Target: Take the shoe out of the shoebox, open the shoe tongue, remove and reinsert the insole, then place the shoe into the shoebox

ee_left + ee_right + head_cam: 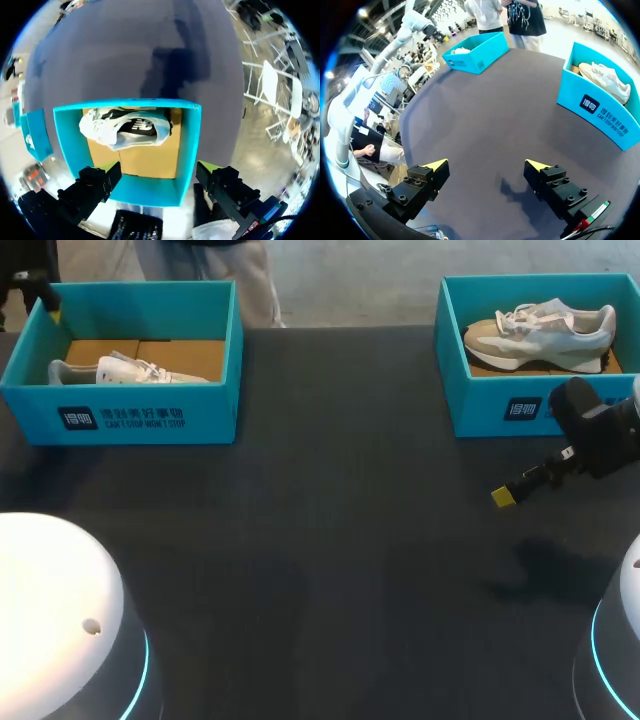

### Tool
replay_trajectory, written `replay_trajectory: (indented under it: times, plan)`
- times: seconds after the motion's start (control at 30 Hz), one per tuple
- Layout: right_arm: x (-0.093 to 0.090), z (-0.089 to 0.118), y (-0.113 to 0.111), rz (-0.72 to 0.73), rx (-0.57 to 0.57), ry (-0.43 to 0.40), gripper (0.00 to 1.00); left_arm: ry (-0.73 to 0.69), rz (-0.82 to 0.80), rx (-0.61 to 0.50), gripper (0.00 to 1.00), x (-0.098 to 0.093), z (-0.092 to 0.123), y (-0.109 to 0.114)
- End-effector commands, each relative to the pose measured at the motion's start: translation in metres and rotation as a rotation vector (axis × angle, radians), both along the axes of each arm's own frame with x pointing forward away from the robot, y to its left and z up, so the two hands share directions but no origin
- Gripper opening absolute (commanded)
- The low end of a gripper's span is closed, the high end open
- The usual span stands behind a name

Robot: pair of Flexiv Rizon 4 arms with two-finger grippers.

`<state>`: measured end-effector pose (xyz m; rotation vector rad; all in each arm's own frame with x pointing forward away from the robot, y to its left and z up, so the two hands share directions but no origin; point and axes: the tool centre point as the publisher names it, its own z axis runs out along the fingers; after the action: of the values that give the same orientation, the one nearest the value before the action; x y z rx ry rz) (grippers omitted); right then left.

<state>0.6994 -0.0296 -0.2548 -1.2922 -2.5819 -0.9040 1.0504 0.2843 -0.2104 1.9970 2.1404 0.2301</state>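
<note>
Fingers spread and empty, the left gripper hangs over the teal shoebox whose white shoe lies close to one wall, where a careless descent could snag the rim; the right gripper, likewise open, hovers above the worktop.

Even overhead light, soft faint shadows

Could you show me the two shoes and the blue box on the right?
left shoe (125, 130), left wrist view, middle of its side.
right shoe (540, 338), head view, middle of its side.
right shoebox (482, 406), head view, bare front wall.
</note>
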Motion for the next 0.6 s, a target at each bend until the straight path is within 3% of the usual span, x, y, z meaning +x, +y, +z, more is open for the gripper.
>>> replay_trajectory:
  times: [0.03, 0.1, 0.6]
  plan:
    - [-0.0004, -0.0005, 0.0002, -0.001, -0.001, 0.0, 1.0, 0.027, 0.111, 0.018, 1.0, 0.0054, 0.005, -0.0069]
    - [-0.0004, -0.0005, 0.0002, -0.001, -0.001, 0.0, 1.0, 0.032, 0.186, 0.016, 1.0, 0.0078, 0.007, -0.0078]
    - [-0.0004, -0.0005, 0.0002, -0.001, -0.001, 0.0, 1.0, 0.033, 0.19, 0.016, 1.0, 0.0087, 0.0083, -0.009]
